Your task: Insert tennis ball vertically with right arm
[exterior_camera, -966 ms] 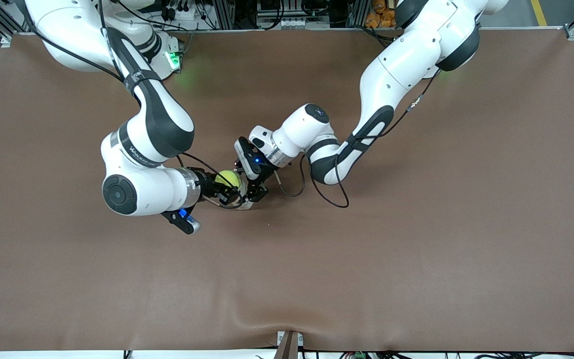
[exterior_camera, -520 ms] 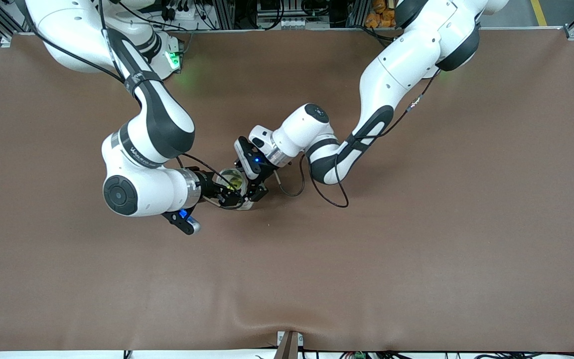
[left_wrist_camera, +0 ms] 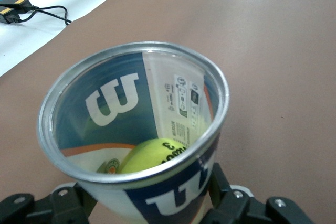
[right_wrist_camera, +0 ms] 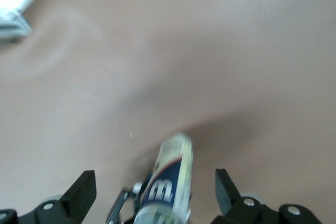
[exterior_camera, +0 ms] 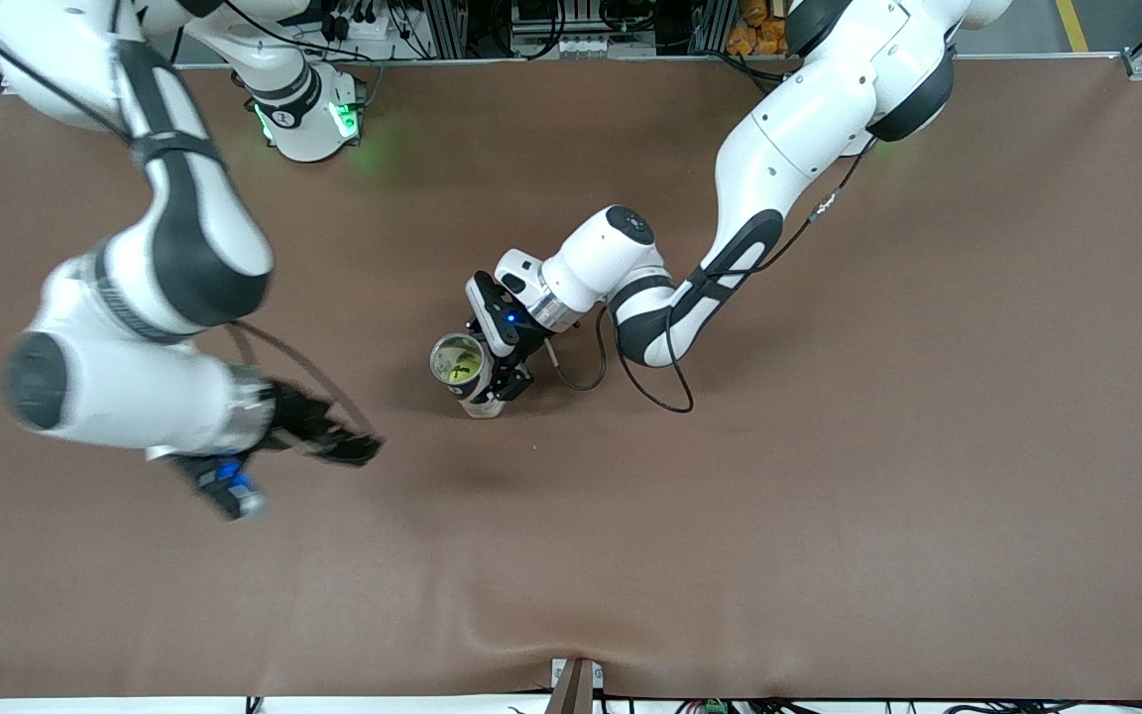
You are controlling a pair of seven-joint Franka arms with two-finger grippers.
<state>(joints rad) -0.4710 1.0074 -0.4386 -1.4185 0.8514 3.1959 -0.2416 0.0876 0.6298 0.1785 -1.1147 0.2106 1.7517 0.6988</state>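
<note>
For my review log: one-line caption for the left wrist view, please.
Left gripper holds an open Wilson tennis ball can upright over the brown table, a yellow tennis ball inside.

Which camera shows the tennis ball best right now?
The left wrist view: it looks straight into the open can, where the tennis ball sits at the bottom. The front view shows only a yellow-green patch inside the can's mouth. The right wrist view shows the can's outside, not the ball.
</note>
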